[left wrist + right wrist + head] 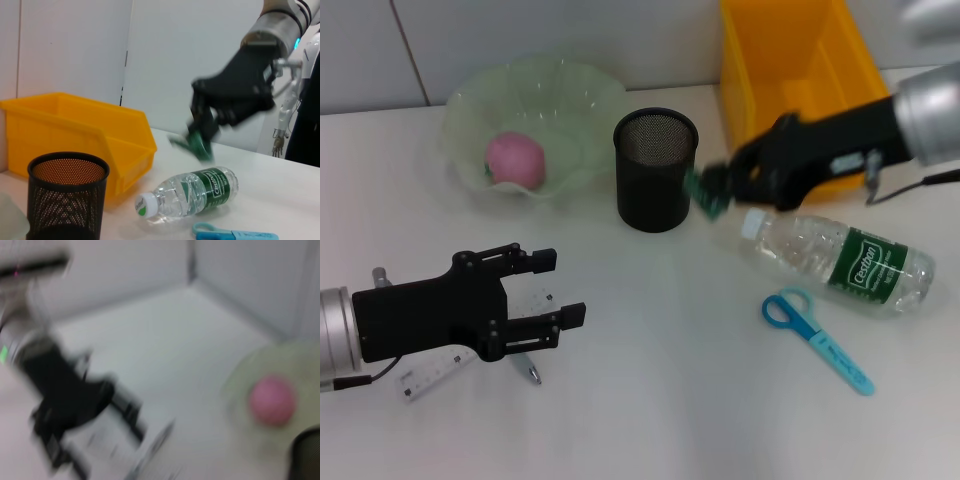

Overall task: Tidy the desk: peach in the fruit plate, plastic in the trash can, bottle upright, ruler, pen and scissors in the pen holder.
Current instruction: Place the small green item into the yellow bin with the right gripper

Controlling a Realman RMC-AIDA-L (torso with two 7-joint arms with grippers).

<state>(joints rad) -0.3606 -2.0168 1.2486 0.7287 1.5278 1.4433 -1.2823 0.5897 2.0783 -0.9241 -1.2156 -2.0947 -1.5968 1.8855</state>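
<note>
A pink peach (515, 160) lies in the green fruit plate (575, 95). My right gripper (712, 190) hangs between the black mesh pen holder (655, 170) and the yellow trash can (800, 70), shut on a green piece of plastic (705, 200); the left wrist view shows that plastic (192, 144) above the bottle (187, 192). The clear bottle (835, 260) lies on its side. Blue scissors (815, 328) lie in front of it. My left gripper (563, 286) is open just above the white ruler (430, 375) and pen (527, 368).
The trash can (75, 130) stands to the right of the pen holder (67, 195) against the back wall. The right wrist view, blurred, shows the peach (272, 400) and my left gripper (75, 395) over the ruler (105, 445).
</note>
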